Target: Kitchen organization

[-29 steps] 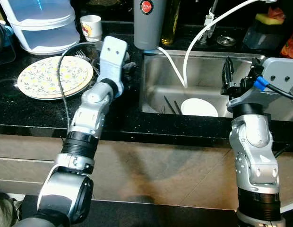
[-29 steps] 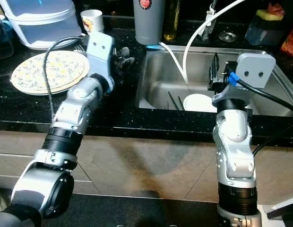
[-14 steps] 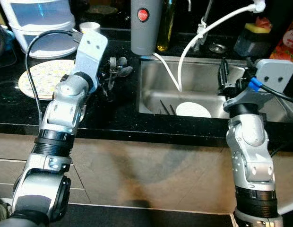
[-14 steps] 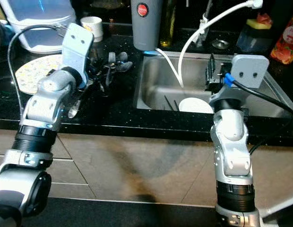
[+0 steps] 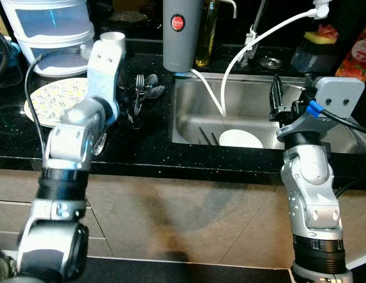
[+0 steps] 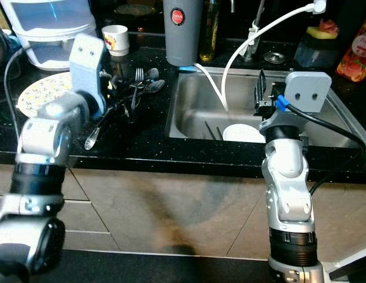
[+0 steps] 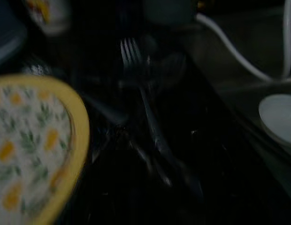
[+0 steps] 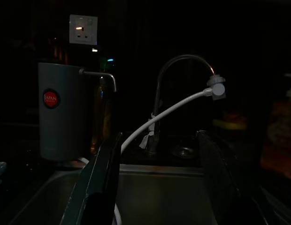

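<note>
A pile of cutlery (image 5: 143,88), a fork and a few spoons, lies on the black counter (image 5: 141,147) left of the sink. One more spoon (image 6: 92,139) lies nearer the counter's front edge. My left gripper (image 6: 119,97) hovers low over the counter between the flowered plate (image 5: 50,100) and the cutlery; its wrist view shows the fork (image 7: 136,70) blurred and dark. My right gripper (image 5: 277,97) is open and holds nothing, pointing up over the sink's (image 5: 254,94) right side. A white plate (image 5: 241,138) and dark chopsticks (image 5: 205,135) lie in the sink.
Along the back stand a grey jug with a red badge (image 5: 182,32), an oil bottle (image 5: 205,29), a white cup (image 5: 112,39) and stacked clear containers (image 5: 50,26). A white hose (image 5: 260,38) arcs from the tap into the sink. A sponge holder (image 5: 316,47) sits back right.
The camera has shifted. My left arm has drawn back to the left, off the cutlery, and now stands more upright beside the plate. The right arm holds its pose.
</note>
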